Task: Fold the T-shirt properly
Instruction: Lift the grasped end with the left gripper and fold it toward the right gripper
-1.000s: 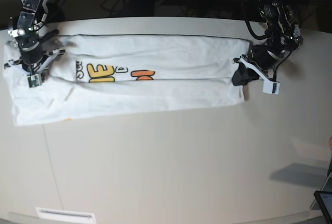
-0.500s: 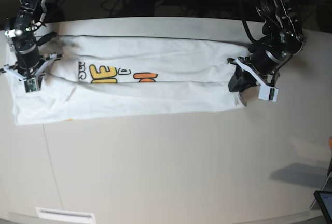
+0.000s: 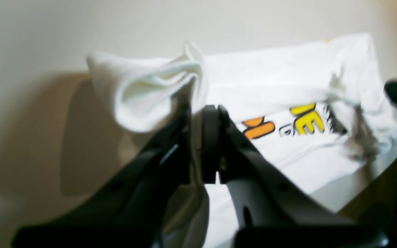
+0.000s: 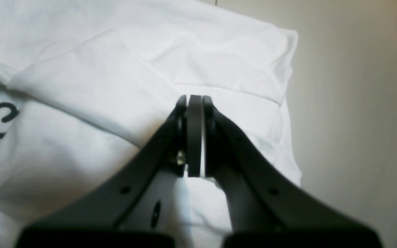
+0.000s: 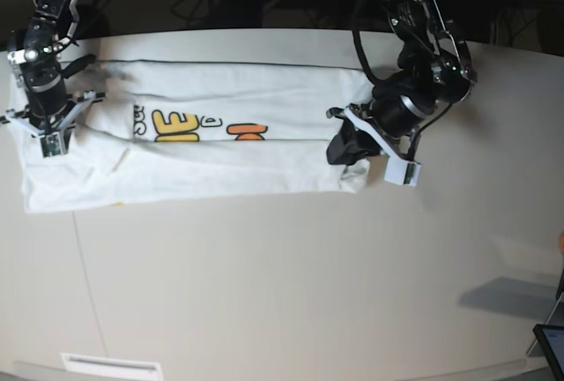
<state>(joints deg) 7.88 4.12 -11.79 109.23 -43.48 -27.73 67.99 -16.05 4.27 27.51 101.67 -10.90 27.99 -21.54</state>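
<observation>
Base view: left tool (image 5: 345, 150) clamped on the T-shirt (image 5: 220, 147) hem at frame right, mid crosswise fold; right tool (image 5: 48, 130) pinched shut upper left. Next, probably carry hem across.

White T-shirt (image 5: 229, 147) w/ yellow, orange print (black outlines).

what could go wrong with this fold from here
The left gripper pinches only a small bunch at the end of the shirt, so the cloth might slip out partway. That end already looks crumpled, so the fold may land uneven. The right gripper is shut over the other end; if it lets go, the shirt could drag.
</observation>
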